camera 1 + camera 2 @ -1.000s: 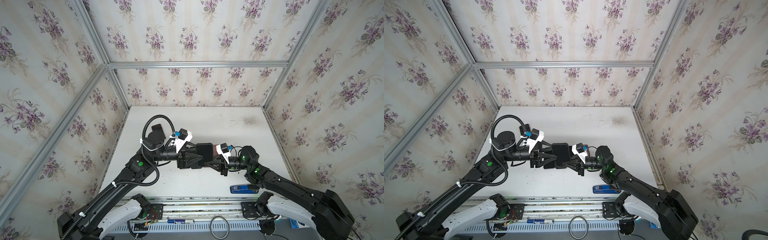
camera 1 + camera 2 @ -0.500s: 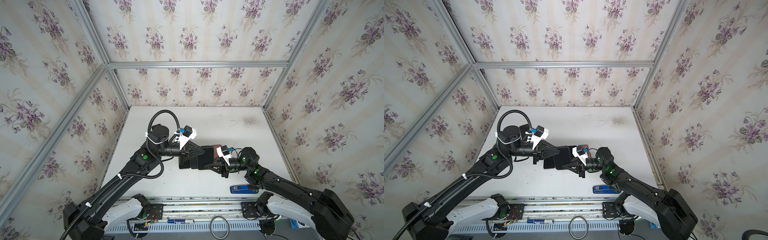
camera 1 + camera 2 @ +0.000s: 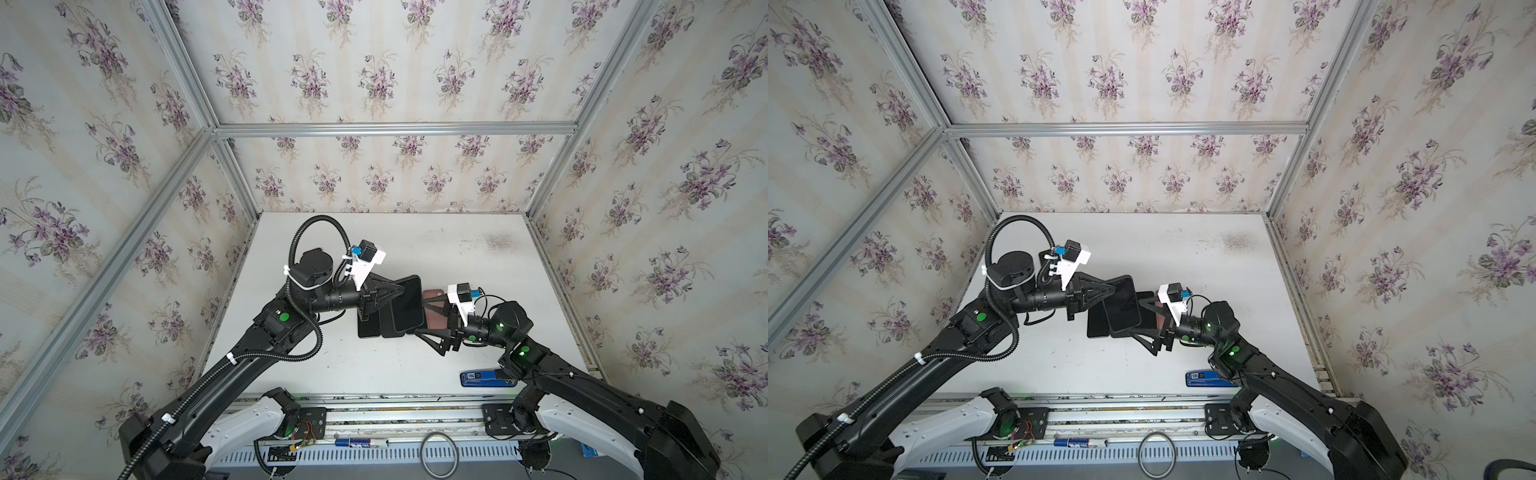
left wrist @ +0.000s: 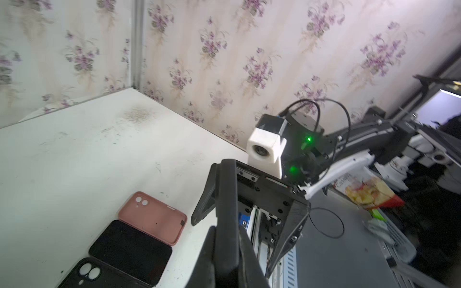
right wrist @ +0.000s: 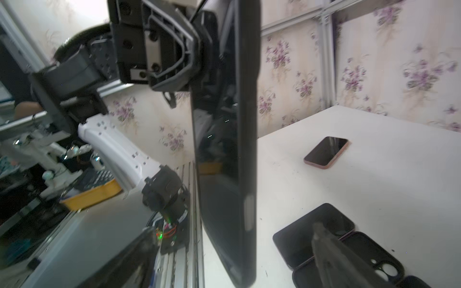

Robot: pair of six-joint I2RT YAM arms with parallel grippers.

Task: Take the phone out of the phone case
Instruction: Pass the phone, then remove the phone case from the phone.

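- Front edge, toward the right front corner: a blue block (image 3: 488,378) lies flat on the white worktop (image 3: 374,365), well apart from everything else.
- My right gripper (image 3: 420,315) hangs above mid-worktop with its jaws spread wide. One end of the phone stands between its fingers (image 4: 205,199), and the right wrist view shows open space on either side of it.
- The phone (image 3: 409,307), the task's thing, is held in the air over the middle of the worktop, between my two grippers. It is tilted, and its glossy dark screen shows in both top views.
- The phone case (image 5: 250,149) is on the phone: a matte black rim with a raised side button wraps its edge.
- My left gripper (image 3: 400,291) is closed narrowly on the phone, pinching it across its thickness at the edge nearer the worktop's left side.
- Flat on the worktop beneath, about midway between the front and far edges, four things lie in a row, edge to edge: a black phone, a black case (image 4: 92,274) with camera cut-outs, another black phone (image 4: 131,249), and a pink case (image 4: 152,217), back up, under my right gripper.
- Farther toward the far left corner, shown only in the right wrist view, a pink-rimmed phone (image 5: 325,152) lies screen up, apart from the row.
- Near the far right corner: a dark smudge (image 3: 494,241) on the worktop.
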